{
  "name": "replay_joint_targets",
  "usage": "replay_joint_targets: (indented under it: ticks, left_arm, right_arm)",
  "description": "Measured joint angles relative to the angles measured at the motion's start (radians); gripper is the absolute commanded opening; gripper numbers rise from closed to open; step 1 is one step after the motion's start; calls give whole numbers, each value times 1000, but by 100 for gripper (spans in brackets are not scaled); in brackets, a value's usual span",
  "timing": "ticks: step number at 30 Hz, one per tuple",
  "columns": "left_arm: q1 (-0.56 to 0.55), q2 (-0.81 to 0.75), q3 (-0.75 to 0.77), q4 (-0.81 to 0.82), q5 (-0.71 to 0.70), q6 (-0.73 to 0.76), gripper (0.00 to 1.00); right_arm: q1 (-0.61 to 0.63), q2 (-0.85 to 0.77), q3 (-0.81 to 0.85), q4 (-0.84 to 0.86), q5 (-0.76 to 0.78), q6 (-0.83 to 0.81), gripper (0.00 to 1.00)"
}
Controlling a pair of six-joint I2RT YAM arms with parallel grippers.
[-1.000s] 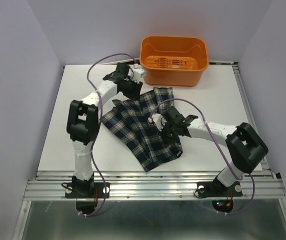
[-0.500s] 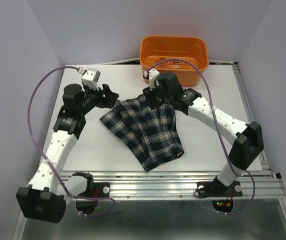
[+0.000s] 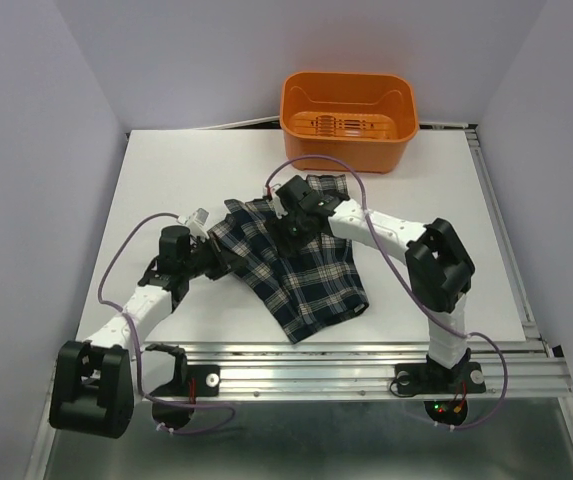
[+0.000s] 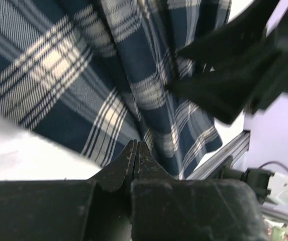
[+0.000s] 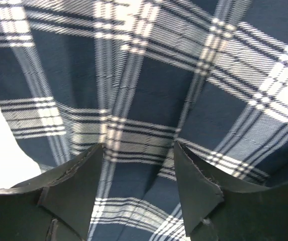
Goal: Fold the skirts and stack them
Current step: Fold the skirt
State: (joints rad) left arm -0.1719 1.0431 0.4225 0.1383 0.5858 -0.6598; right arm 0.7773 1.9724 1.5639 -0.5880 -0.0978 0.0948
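One plaid skirt (image 3: 301,270) lies rumpled on the white table, waistband toward the basket and hem toward me. My left gripper (image 3: 228,262) is low at the skirt's left edge. In the left wrist view its jaws (image 4: 136,144) are pressed together on the skirt's left edge (image 4: 108,115). My right gripper (image 3: 288,228) hovers over the upper middle of the skirt. In the right wrist view it (image 5: 138,150) stands open, a finger on each side of plaid cloth (image 5: 149,85), with nothing pinched.
The orange basket (image 3: 346,150) stands at the table's back edge, behind the skirt. The right arm's dark wrist (image 4: 229,75) hangs over the cloth just beyond my left gripper. The aluminium rail (image 3: 306,372) runs along the near edge.
The left arm moved toward me to the skirt's left edge and its jaws shut. The right gripper came back from near the basket onto the upper skirt and opened.
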Motion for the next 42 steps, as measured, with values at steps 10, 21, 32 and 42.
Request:
replay_joint_targets:
  ticks: [10,21,32,42]
  left_arm:
    - [18,267,40,118,-47,-32,0]
    - [23,394,109,137,-68,-11,0]
    - [23,437,132,134,-84,-2,0]
    - [23,446,147,127,-105,8,0]
  right_arm:
    - [41,18,64,-34,2,20,73]
    - [51,133,175,-57,8,26,72]
    - [56,168,217,-109,11,27,1]
    - [56,142,288,-130,-94,30,1]
